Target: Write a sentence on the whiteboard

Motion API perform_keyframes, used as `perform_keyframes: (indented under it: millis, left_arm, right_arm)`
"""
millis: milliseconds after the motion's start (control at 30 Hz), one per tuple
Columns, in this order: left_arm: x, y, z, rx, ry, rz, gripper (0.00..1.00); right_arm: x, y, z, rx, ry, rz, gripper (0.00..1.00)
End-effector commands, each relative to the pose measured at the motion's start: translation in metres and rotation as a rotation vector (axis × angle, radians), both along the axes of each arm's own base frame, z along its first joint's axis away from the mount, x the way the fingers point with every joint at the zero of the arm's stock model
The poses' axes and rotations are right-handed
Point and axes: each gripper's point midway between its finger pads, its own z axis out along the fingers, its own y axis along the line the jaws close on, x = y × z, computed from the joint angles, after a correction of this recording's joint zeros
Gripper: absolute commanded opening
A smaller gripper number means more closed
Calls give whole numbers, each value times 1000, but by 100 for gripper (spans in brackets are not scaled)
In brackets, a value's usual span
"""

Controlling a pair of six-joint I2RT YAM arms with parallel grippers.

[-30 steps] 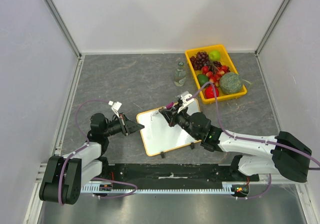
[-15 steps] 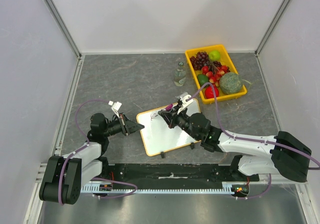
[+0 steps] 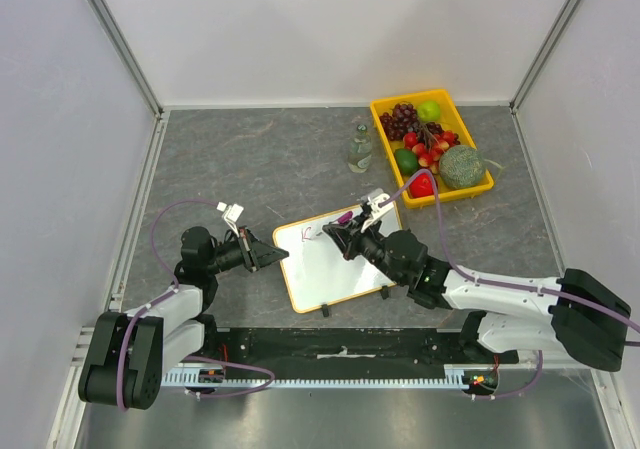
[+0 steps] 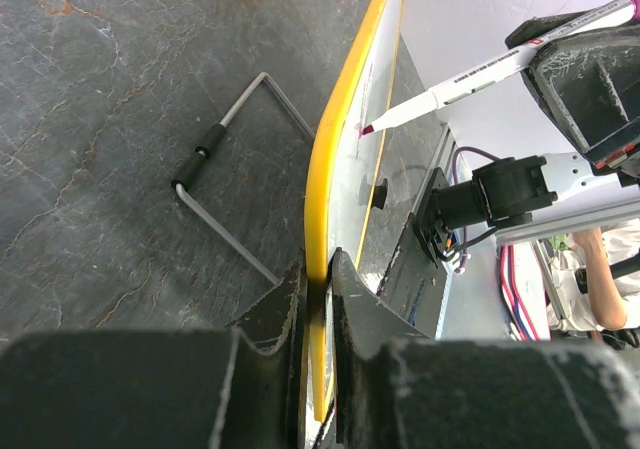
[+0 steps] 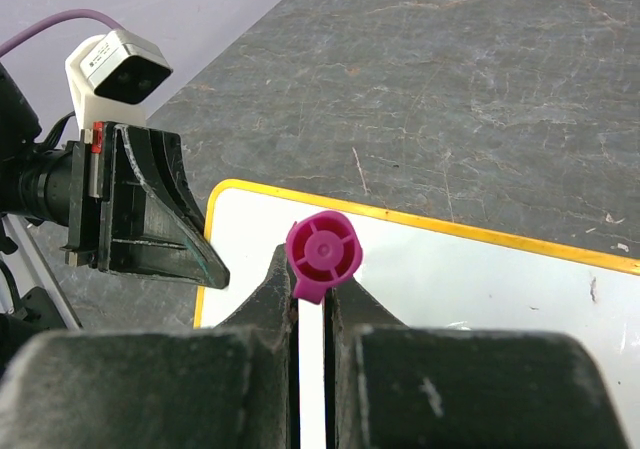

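**A:** How will the whiteboard (image 3: 335, 269) handle?

**B:** I judge it light, thin and stiff, with a slick face. A hard push from the pen could make it skate on the table (image 3: 250, 169), so it wants pinning. The rim is the place to take it, and the left gripper (image 4: 318, 299) has it there. Its jaws are closed on the yellow edge, and the board runs straight ahead from its fingertips.

**A:** And the other hand?

**B:** The right gripper (image 5: 310, 314) is clamped on a marker (image 5: 323, 252). The purple-pink cap end faces back toward its wrist, and the tip reaches out beyond the fingers onto the board's face. It should press lightly, I think, since the nib is soft and the board has only one edge held.

**A:** So where does the board sit?

**B:** On the table between the two hands, in front of the left fingertips and under the right ones. Whether it lies quite flat I cannot tell.

**A:** What does it look like?

**B:** It is a white rectangle with rounded corners and a thin yellow-orange rim. Two small black clips sit on the long edge that lies toward the front rail. The sentence (image 3: 308, 232) is barely begun. There are a few faint pink strokes just by the pen tip, near the corner the left gripper holds, too small to read.
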Motion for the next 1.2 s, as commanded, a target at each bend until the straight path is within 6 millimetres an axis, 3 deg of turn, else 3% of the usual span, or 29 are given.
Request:
perform_keyframes:
  millis: [0, 100, 433, 567, 800, 1167]
  left_arm:
    - [5, 0, 6, 12, -58, -7, 2]
    - [6, 0, 6, 12, -57, -4, 2]
    - [5, 0, 6, 12, -57, -6, 2]
    - [5, 0, 6, 12, -57, -6, 2]
    - [6, 0, 6, 12, -57, -4, 2]
    - [6, 0, 6, 12, -57, -4, 2]
  right_arm:
    - [7, -15, -8, -37, 2, -61, 0]
    - [7, -15, -6, -24, 4, -60, 0]
    - [11, -12, 43, 126, -11, -13, 0]
    - [16, -17, 53, 126, -36, -35, 0]
    - [18, -12, 50, 107, -33, -19, 0]
    - [23, -14, 19, 50, 1, -47, 0]
